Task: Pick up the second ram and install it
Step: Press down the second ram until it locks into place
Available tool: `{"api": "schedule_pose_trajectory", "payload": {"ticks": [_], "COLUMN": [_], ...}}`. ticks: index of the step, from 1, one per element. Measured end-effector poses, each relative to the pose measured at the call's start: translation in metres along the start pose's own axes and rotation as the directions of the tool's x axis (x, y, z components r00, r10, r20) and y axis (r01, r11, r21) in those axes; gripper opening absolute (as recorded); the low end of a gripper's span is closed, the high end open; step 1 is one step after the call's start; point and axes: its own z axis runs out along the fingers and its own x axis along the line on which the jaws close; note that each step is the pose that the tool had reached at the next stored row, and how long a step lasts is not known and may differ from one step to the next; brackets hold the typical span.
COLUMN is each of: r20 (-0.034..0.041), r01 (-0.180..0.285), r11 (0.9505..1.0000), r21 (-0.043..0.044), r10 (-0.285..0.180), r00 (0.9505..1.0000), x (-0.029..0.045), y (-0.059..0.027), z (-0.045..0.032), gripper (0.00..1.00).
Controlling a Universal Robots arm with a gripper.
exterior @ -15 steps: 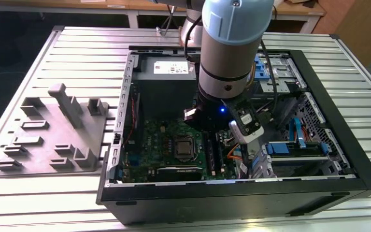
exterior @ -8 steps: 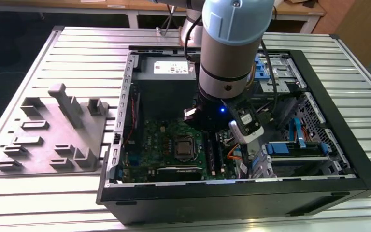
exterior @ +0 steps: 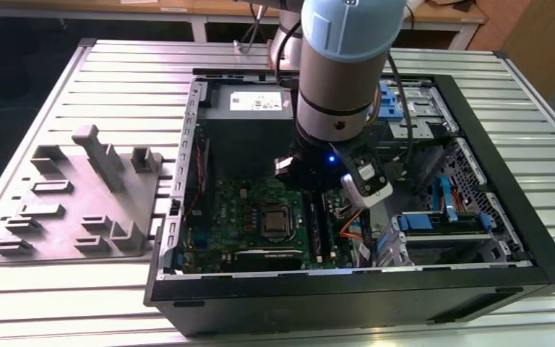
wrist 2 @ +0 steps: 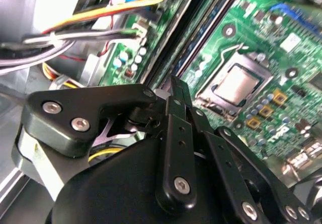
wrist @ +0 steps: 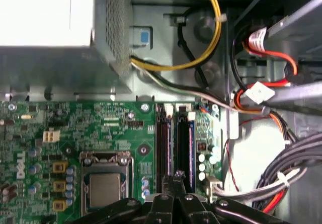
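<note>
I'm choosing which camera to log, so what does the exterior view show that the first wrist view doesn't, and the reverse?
The exterior view alone takes in the grey plastic tray on the slatted table beside the open computer case, and the arm reaching down into that case. The first wrist view alone gives the yellow cable, the red and orange wires, and the gripper, shut, right over the memory slots. Both views share the green motherboard and its processor socket.
</note>
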Motion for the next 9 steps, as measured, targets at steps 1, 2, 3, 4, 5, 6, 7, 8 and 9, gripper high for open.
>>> {"api": "schedule_pose_trajectory", "payload": {"ticks": [1, 2, 3, 4, 5, 6, 7, 8, 9], "r20": [0.0000, 0.0000, -0.0001, 0.0000, 0.0000, 0.0000, 0.0000, 0.0000, 0.0000], "r01": [0.000, 0.000, 0.000, 0.000, 0.000, 0.000, 0.000, 0.000, 0.000], "r11": [1.0000, 1.0000, 1.0000, 1.0000, 1.0000, 1.0000, 1.0000, 1.0000, 1.0000], "r21": [-0.0001, -0.0001, 0.0001, 0.0000, -0.0002, -0.0002, -0.0001, 0.0000, 0.0001], "r10": [0.000, 0.000, 0.000, 0.000, 0.000, 0.000, 0.000, 0.000, 0.000], "r00": [1.0000, 1.0000, 1.0000, 1.0000, 1.0000, 1.0000, 1.0000, 1.0000, 1.0000], "x": [0.0000, 0.0001, 0.0002, 0.0002, 0.0003, 0.0003, 0.0004, 0.0004, 0.0005], "y": [0.0026, 0.0051, 0.0076, 0.0099, 0.0119, 0.0138, 0.0156, 0.0177, 0.0200], "z": [0.0002, 0.0004, 0.0005, 0.0007, 0.0008, 0.0010, 0.0011, 0.0011, 0.0012], "gripper": [0.07, 0.07, 0.07, 0.07, 0.07, 0.07, 0.07, 0.07, 0.07]}}
